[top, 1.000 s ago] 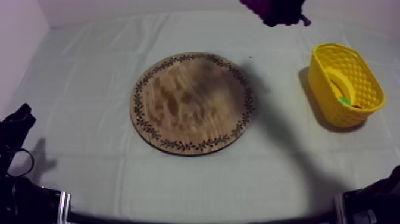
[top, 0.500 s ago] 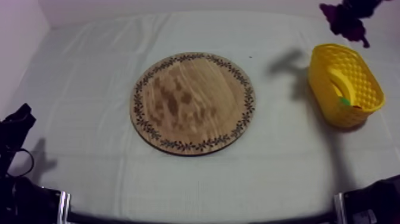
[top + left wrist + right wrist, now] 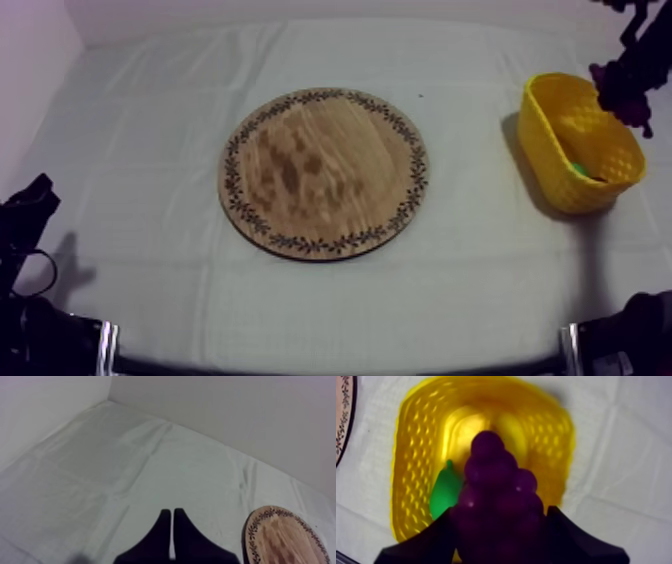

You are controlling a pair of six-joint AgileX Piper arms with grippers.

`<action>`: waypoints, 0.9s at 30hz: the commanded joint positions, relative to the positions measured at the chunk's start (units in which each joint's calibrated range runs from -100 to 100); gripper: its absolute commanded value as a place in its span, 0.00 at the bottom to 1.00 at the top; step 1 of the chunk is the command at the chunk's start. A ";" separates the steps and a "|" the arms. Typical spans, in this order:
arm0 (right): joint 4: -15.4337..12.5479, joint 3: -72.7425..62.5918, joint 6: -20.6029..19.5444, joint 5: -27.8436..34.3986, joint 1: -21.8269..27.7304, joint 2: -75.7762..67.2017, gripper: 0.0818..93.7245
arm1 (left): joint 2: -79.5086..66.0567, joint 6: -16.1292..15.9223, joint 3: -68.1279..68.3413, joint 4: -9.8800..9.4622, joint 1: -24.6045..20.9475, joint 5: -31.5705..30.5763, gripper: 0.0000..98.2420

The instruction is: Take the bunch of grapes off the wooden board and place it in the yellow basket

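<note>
My right gripper (image 3: 501,526) is clamped on the bunch of grapes (image 3: 496,471), suspended directly above the yellow basket (image 3: 411,476), well apart from the wooden board (image 3: 325,172). My left gripper (image 3: 173,523) rests with its fingers pressed together on nothing

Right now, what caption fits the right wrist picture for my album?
Right gripper shut on the bunch of grapes, hanging over the yellow basket with a green thing inside.

left claw (image 3: 171,513) black, two tapered fingers; right claw (image 3: 502,518) black too
</note>
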 commanded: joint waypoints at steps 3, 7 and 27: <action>-0.58 3.23 -0.13 -2.02 -0.16 3.41 0.40 | 0.03 -0.01 0.04 0.01 -0.01 0.03 0.00; -0.61 4.02 -0.35 -4.64 -0.44 7.44 0.44 | 0.03 -0.01 0.04 0.01 -0.01 0.03 0.00; -0.96 2.69 -0.42 -6.45 -0.42 6.79 0.73 | 0.03 -0.01 0.04 0.01 -0.01 0.03 0.00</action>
